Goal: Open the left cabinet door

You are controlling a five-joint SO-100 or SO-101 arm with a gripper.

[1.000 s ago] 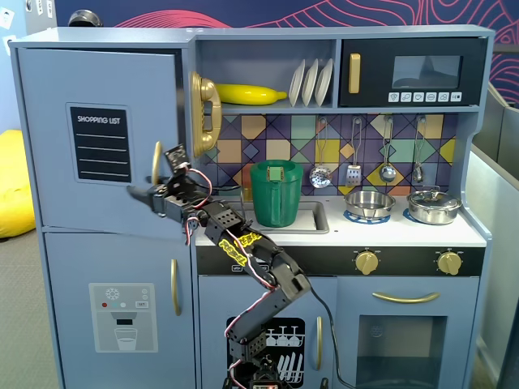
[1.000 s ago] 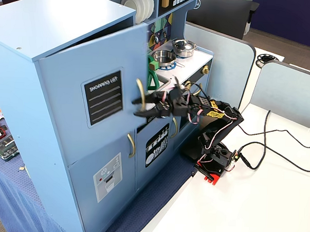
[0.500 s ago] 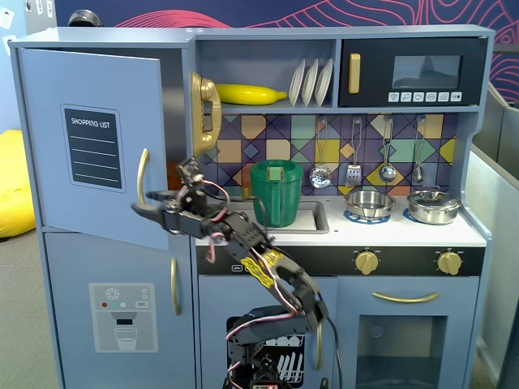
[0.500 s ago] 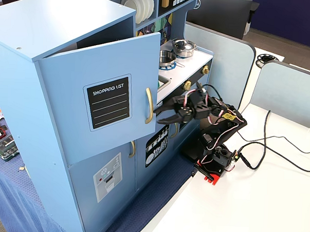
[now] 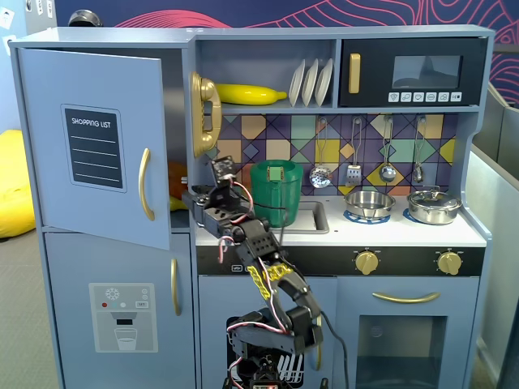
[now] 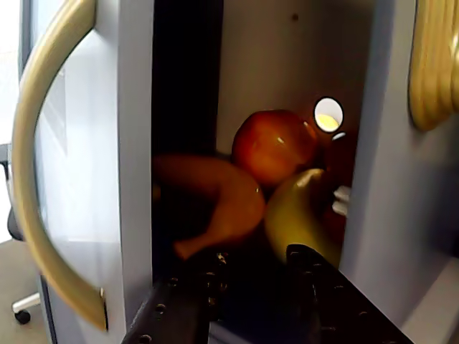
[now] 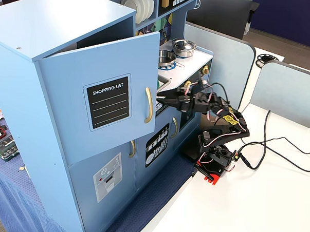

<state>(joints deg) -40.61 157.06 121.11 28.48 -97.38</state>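
The left cabinet door (image 5: 89,146), blue-grey with a black "SHOPPING LIST" panel and a gold bar handle (image 5: 144,184), stands partly open, swung out from the cabinet. It also shows in the other fixed view (image 7: 104,101). My gripper (image 5: 191,198) is open and empty, its tips at the gap just behind the door's free edge (image 6: 136,143). In the wrist view the gripper (image 6: 254,259) points into the dark compartment, with the handle (image 6: 29,179) to its left. Inside lie a red apple (image 6: 276,143), an orange toy piece (image 6: 215,201) and a yellow-green fruit (image 6: 294,215).
Below is the door with the dispenser panel (image 5: 122,316). A gold toy phone (image 5: 205,113) hangs right of the opening. A green container (image 5: 276,190) stands in the sink behind the arm. The microwave (image 5: 413,73) is at the upper right. The arm's base sits on a white table (image 7: 254,202).
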